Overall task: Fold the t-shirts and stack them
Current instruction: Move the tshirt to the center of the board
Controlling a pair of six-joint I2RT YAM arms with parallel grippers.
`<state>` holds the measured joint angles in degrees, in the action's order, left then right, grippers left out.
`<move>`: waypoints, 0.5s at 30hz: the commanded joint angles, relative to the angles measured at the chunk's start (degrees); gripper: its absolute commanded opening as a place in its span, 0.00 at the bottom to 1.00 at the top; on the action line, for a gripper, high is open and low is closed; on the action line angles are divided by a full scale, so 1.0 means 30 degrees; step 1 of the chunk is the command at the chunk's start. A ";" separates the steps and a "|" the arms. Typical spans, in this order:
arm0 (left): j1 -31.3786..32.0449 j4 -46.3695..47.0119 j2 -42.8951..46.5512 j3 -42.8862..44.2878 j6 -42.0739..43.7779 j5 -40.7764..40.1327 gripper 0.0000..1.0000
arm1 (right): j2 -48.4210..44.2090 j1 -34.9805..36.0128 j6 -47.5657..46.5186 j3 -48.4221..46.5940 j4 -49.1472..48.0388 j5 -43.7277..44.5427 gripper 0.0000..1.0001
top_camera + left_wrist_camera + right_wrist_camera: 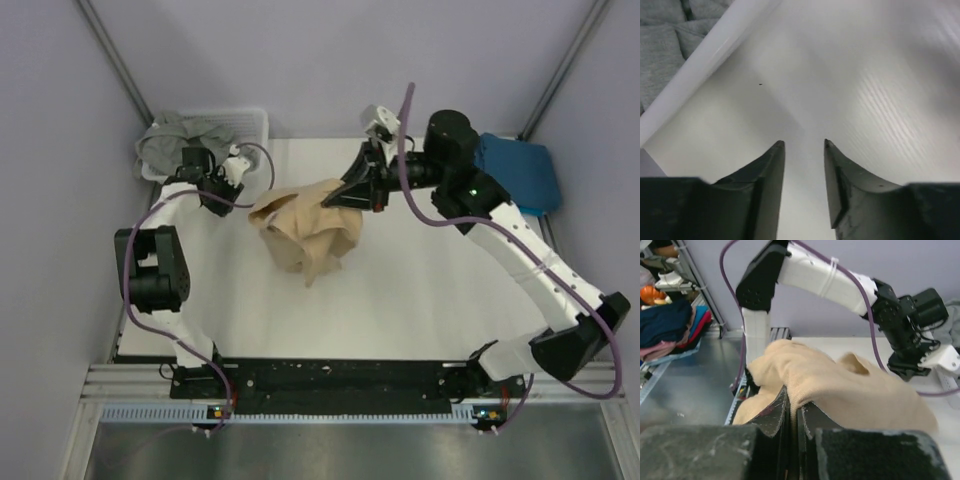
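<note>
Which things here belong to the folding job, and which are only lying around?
Belong to the job:
tan t-shirt, pinched in the right gripper
teal-blue t-shirt
grey-green t-shirt

Just lying about:
white basket
pile of clothes beyond the table

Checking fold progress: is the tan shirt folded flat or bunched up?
Bunched up. The tan shirt hangs crumpled in the air, one edge pinched by the right gripper.
</note>
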<state>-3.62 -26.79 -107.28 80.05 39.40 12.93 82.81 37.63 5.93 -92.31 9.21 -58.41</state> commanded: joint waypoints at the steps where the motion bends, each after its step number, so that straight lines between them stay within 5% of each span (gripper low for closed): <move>1: 0.0092 -0.0354 0.3794 -0.0873 0.0432 0.2837 0.47 | -0.2520 -0.2952 -0.1126 0.3484 -0.0698 -0.3265 0.00; 6: 0.0092 -0.1676 0.4501 -0.1019 0.0695 0.3541 0.57 | -0.1124 -0.6913 -0.4081 0.7828 0.0152 0.3925 0.01; 8: 0.0121 -0.1823 0.4531 -0.1137 0.0492 0.3717 0.58 | 0.0630 -0.7384 -0.4847 0.7775 0.0268 0.8084 0.15; 10: 0.0151 -0.2231 0.4589 -0.1282 0.0461 0.4126 0.59 | 0.2855 -0.7678 -0.5141 0.6317 0.0735 1.2068 0.40; 13: 0.0414 -0.3167 0.4998 -0.1721 0.0840 0.4362 0.60 | 0.6808 -0.8263 -0.4093 0.1205 0.3773 1.6354 0.48; 15: 0.0531 -0.3813 0.5582 -0.2218 0.1250 0.4566 0.61 | 0.8747 -0.8761 -0.2833 -0.1734 0.6119 1.6659 0.51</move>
<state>-2.83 -33.15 -94.13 75.75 40.80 23.40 102.35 13.72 -5.52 -79.79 17.69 -24.32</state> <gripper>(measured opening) 0.602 0.484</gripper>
